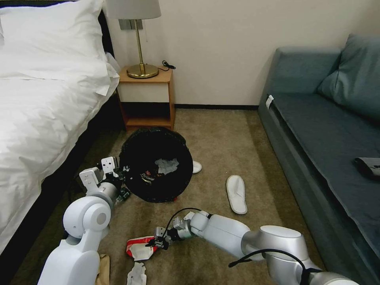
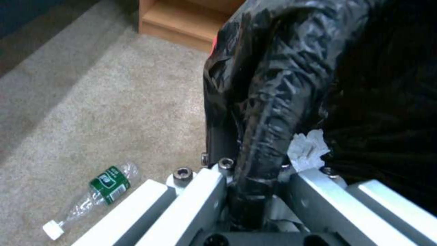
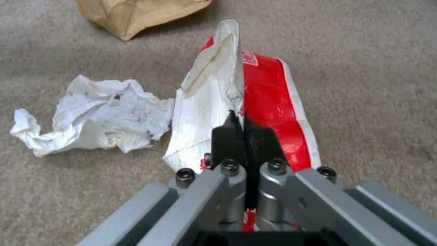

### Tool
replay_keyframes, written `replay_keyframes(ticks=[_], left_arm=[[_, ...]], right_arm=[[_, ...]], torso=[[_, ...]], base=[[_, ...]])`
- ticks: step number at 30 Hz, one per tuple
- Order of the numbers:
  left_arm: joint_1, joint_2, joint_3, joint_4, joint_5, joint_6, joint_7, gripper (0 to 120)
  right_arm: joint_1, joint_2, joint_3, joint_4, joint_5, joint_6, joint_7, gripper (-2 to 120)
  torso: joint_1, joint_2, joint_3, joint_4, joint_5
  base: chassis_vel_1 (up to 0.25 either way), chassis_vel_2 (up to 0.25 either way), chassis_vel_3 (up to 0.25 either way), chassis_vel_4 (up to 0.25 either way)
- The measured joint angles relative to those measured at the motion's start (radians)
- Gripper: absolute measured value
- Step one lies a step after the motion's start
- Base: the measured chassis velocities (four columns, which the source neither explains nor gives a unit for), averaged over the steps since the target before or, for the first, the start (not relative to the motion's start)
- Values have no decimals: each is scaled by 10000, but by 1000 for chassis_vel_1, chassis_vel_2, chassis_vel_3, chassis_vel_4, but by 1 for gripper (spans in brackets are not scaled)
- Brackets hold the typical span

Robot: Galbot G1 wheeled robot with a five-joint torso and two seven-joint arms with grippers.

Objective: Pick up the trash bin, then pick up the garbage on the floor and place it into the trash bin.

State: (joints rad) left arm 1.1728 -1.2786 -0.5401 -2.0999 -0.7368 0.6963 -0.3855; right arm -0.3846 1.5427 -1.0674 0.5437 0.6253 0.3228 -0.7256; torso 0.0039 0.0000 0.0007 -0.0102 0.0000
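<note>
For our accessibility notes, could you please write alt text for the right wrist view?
The right gripper is pinched shut on a red-and-white wrapper lying on beige carpet. A crumpled white tissue sits beside the wrapper, touching its edge, and part of a brown paper bag lies farther off.

The bin [image 1: 158,166] is lined with glossy, crinkled black plastic, pinched at the rim by the left gripper [image 2: 255,177], whose links are smooth brushed metal. The right gripper [image 3: 245,133] has matt black pads, closed on a wrapper [image 3: 255,112] of shiny red-and-white film, creased. Beside it lies a tissue [image 3: 95,114] of soft, crumpled white paper, and a bag [image 3: 136,13] of matt brown paper. The carpet [image 1: 237,134] is rough, short-piled. The bottle [image 2: 98,194] is clear plastic with a glossy green label. The slipper [image 1: 236,194] looks like white cloth.
</note>
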Motion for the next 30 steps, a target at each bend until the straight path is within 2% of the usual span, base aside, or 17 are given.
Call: replay_keyframes(ticks=[14, 16, 18, 19, 20, 21, 23, 27, 29, 30], left_arm=[[80, -15, -17, 50, -12, 28, -4, 0], [158, 87, -44, 251, -354, 115, -80, 0], [162, 107, -52, 295, -407, 130, -100, 0], [97, 251, -105, 738, -756, 185, -231, 0], [97, 251, -105, 738, -756, 185, -231, 0], [-42, 311, -130, 1068, -1063, 259, -368, 0], [-179, 368, -128, 1413, -1257, 350, -480, 0], [-260, 457, -124, 1699, -1432, 389, -628, 0], [-323, 504, -123, 1878, -1572, 393, -757, 0], [-409, 528, -99, 2027, -1603, 401, -823, 0]], right_arm=[[1, -296, 400, 448, -2, 46, 197, 0], [83, -817, 639, 1225, 57, 47, 627, 0], [96, -904, 664, 1344, 70, 46, 694, 0], [37, -1533, 1091, 2337, 31, 138, 1365, 0], [37, -1533, 1091, 2337, 31, 138, 1365, 0], [-246, -1959, 1646, 3212, -44, 222, 2109, 0], [-565, -2375, 2144, 4082, -90, 237, 2739, 0], [-898, -2903, 2483, 4955, -203, 289, 3278, 0], [-1125, -3582, 2615, 5784, -283, 321, 3660, 0], [-1302, -4288, 2714, 6486, -305, 316, 3918, 0]], torso=[[0, 1, 0, 1, 0], [0, 1, 0, 1, 1], [0, 1, 0, 1, 0], [0, 1, 0, 1, 1], [0, 1, 0, 1, 1], [0, 0, 0, 0, 0], [1, 0, 0, 0, 1], [0, 1, 1, 0, 2], [0, 1, 0, 4, 3], [0, 0, 0, 4, 4]], base=[[0, 0, 0, 0], [0, 0, 0, 0], [0, 0, 0, 0], [0, 0, 0, 0], [0, 0, 0, 0], [0, 0, 0, 0], [0, 0, 0, 0], [0, 0, 0, 0], [0, 0, 0, 0], [0, 0, 0, 0]])
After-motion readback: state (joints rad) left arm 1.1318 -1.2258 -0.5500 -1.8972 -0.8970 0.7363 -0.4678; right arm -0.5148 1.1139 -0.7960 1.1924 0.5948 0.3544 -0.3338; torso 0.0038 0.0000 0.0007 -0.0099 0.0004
